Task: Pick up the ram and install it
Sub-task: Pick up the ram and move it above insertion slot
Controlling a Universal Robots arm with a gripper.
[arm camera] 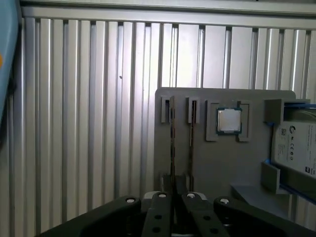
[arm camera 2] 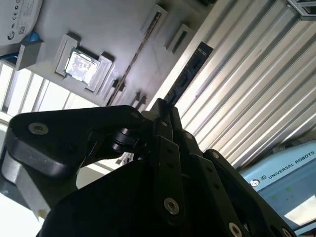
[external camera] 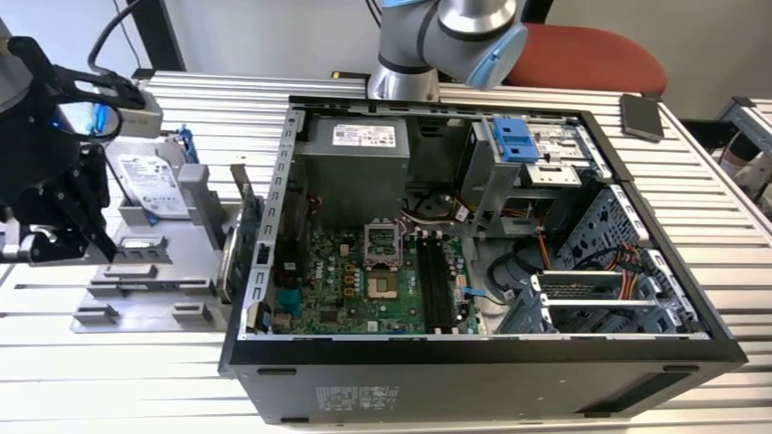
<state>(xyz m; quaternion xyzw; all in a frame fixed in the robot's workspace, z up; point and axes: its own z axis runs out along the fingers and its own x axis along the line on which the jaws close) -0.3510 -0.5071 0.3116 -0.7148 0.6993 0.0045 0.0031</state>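
While the memory slots (external camera: 437, 271) in the open computer case (external camera: 483, 349) look unfilled, my gripper (arm camera 2: 162, 106) is clamped on the ram (arm camera 2: 190, 74) at the gray parts holder (arm camera: 212, 168): pickup begun, installing not yet done.

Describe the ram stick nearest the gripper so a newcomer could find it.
Start at the grey holder plate on the ribbed table beside the open computer case. Two thin dark sticks are there, one on edge in its slot and one held above the plate by the gripper. The ram is the one nearer the plate's outer edge, in line with the gripper, while the other stick sits beside the square silver chip.
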